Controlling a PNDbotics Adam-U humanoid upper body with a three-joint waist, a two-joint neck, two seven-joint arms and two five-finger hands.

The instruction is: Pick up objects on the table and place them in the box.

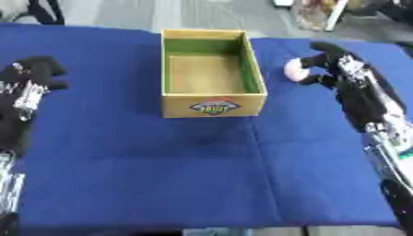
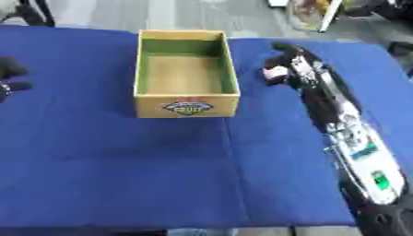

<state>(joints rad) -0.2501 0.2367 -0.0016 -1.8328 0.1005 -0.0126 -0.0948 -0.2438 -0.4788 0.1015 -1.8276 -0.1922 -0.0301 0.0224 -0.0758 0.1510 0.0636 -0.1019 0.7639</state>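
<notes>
An open cardboard box (image 1: 213,106) with a green inner lining and a label on its front stands at the table's far middle; nothing shows inside it. My right hand (image 1: 329,63) is just right of the box, its fingers curled and empty above a small pale pink round object (image 1: 294,70) on the table. The hand and object are level with the box's right wall and apart from it. My left hand (image 1: 36,71) rests at the left edge of the table, fingers curled, with nothing in it.
A blue cloth (image 1: 202,170) covers the table, with a fold line running from the box toward the front. Beyond the far edge lies grey floor with some clutter (image 1: 315,14) at the upper right.
</notes>
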